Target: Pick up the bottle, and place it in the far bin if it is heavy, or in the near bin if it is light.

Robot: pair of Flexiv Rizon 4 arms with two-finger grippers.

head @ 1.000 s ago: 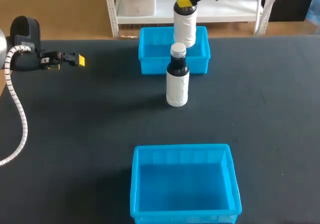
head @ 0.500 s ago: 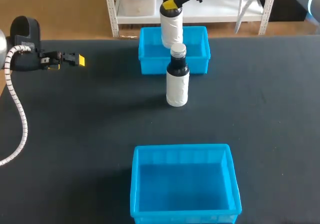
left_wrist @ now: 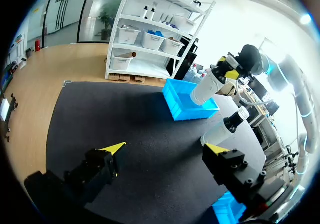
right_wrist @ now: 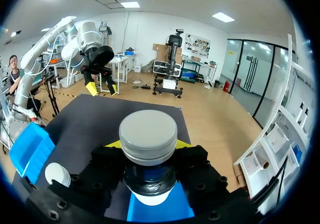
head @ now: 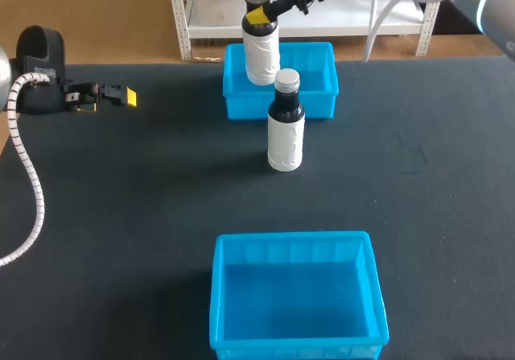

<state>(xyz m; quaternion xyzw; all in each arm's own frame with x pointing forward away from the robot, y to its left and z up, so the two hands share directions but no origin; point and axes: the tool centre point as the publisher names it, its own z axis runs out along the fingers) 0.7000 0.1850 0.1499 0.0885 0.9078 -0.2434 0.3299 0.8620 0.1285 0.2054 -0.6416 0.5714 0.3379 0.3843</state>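
Observation:
A white bottle (head: 261, 54) with a dark neck and grey cap hangs upright over the left part of the far blue bin (head: 249, 102). My right gripper (head: 259, 14) is shut on its neck. In the right wrist view the cap (right_wrist: 148, 131) sits between the yellow fingertips (right_wrist: 114, 144), with the far bin (right_wrist: 170, 209) below. A second, similar bottle (head: 285, 126) stands on the table just in front of the far bin. The near bin (head: 294, 237) holds nothing. At the table's left my left gripper (head: 121, 96) is open and holds nothing (left_wrist: 164, 149).
The black tabletop (head: 145, 215) stretches between the two bins. My left arm's white cable (head: 32, 191) hangs along the left edge. The left wrist view takes in the far bin (left_wrist: 180, 108), the held bottle (left_wrist: 205, 87) and the standing bottle (left_wrist: 222, 131).
My right arm has carried the held bottle to the left, from above the far bin's middle to above its left part. The left arm and the standing bottle have stayed put.

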